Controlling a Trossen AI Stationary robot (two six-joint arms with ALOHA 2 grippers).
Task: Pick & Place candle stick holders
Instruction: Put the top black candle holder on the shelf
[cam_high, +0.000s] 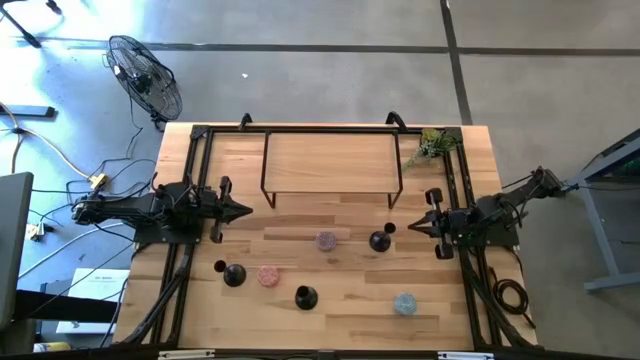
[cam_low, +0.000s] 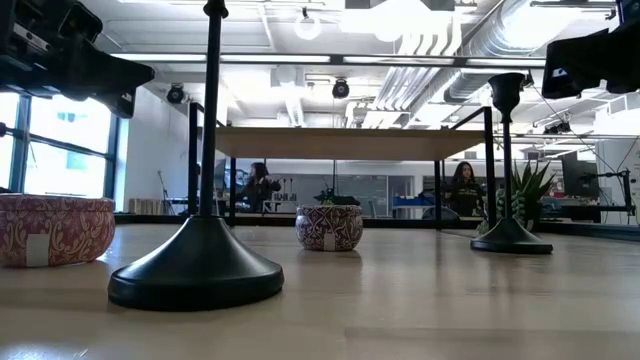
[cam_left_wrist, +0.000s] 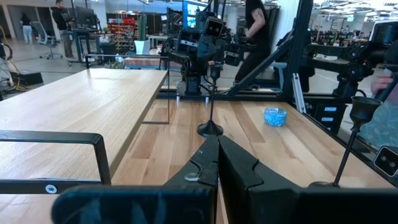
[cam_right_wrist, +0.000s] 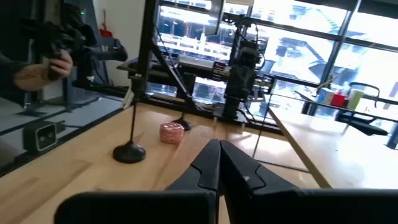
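Note:
Three matte-black candle stick holders stand upright on their round bases on the wooden table: one at the near left (cam_high: 233, 275), one near the front middle (cam_high: 305, 297) (cam_low: 200, 270), one right of centre (cam_high: 380, 240) (cam_low: 510, 235) (cam_left_wrist: 210, 127). My left gripper (cam_high: 245, 211) (cam_left_wrist: 217, 158) hovers at the table's left side, shut and empty. My right gripper (cam_high: 412, 228) (cam_right_wrist: 219, 158) hovers at the right side, shut and empty, close to the right-hand holder. The front-middle holder also shows in the right wrist view (cam_right_wrist: 129, 152).
Three small tins sit on the table: pink (cam_high: 267, 275), purple (cam_high: 326, 241), blue (cam_high: 404, 303). A black-framed wooden riser (cam_high: 332, 165) stands at the back, with a plant (cam_high: 430, 147) at the back right. A person's hand (cam_right_wrist: 37, 71) shows beyond the near edge.

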